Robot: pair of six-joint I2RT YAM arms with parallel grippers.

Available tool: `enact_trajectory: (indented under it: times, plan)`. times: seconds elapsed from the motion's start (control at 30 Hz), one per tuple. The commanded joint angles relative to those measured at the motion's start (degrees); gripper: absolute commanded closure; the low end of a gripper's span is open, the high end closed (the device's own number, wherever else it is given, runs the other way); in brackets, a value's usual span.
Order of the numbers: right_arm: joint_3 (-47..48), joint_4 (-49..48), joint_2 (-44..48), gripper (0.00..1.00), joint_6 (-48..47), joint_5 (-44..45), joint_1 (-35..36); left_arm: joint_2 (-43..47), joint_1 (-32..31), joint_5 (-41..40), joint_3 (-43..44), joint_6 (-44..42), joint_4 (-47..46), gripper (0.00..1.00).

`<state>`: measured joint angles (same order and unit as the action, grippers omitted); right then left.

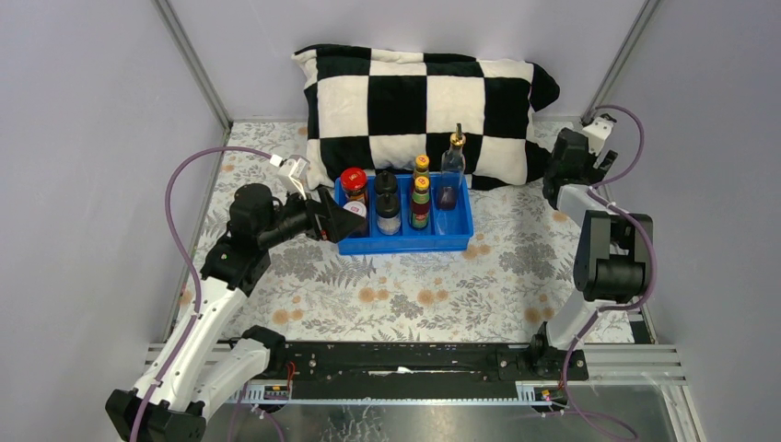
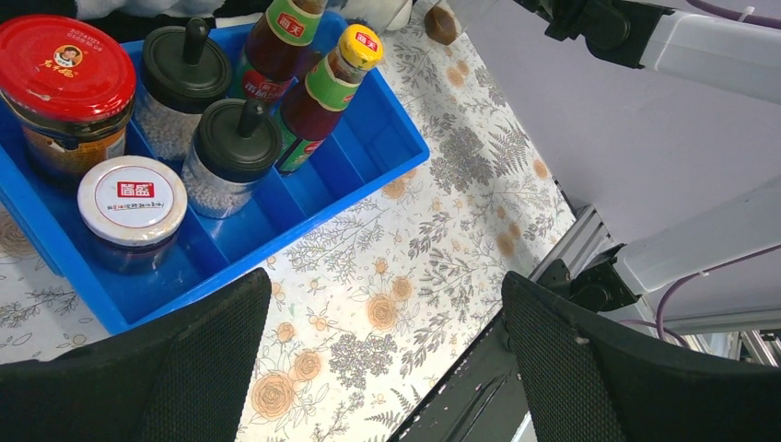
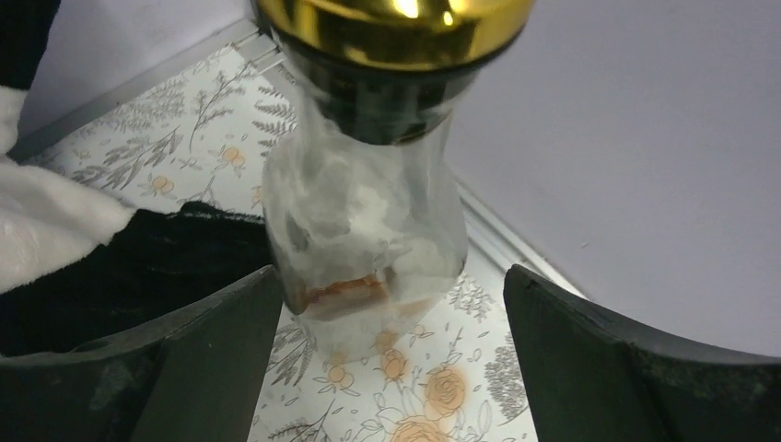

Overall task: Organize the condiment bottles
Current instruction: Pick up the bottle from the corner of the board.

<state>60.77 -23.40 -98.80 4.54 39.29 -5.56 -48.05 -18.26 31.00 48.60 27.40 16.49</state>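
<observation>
Jaws of the right gripper [image 3: 391, 276] gaped astride the upright gold-spouted bottle [image 3: 364, 221] at the desk's far right corner; the left gripper's [image 2: 387, 276] gaped empty.

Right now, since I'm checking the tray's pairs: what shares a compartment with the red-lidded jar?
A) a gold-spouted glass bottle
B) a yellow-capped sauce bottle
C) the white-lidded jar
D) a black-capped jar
C: the white-lidded jar stands next to the red-lidded jar in one section of the blue tray, walled off from the black-capped jars.
</observation>
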Motion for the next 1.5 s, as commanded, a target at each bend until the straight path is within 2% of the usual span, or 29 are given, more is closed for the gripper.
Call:
enact_trajectory:
  times: [0.0,0.13,0.33,0.63,0.97,1.47]
  plan:
    - [1.50,-2.90,-3.05,0.07,1.87,-3.09,-0.31,0.89,0.24,-1.38,-0.07,-0.55,-0.94,0.01]
    - [2.72,-3.49,-5.66,0.12,1.89,-3.90,-0.24,1.22,0.24,-2.22,0.08,-0.85,-0.19,0.01]
    - [3.18,-3.30,-6.82,0.30,1.88,-3.53,-0.24,0.95,0.24,-2.79,0.00,-0.93,-0.14,0.01]
    - [2.64,-1.10,-5.71,0.50,3.66,-2.99,0.42,0.97,0.24,-3.16,-0.15,-0.95,-0.22,0.01]
    - [-0.49,2.02,-0.25,0.60,5.22,0.98,5.24,1.82,0.24,-3.51,-0.47,-1.02,-0.21,0.01]
    - [-12.40,8.82,14.69,0.64,10.87,1.45,14.80,2.14,0.24,-5.98,-0.30,-1.50,0.68,0.01]
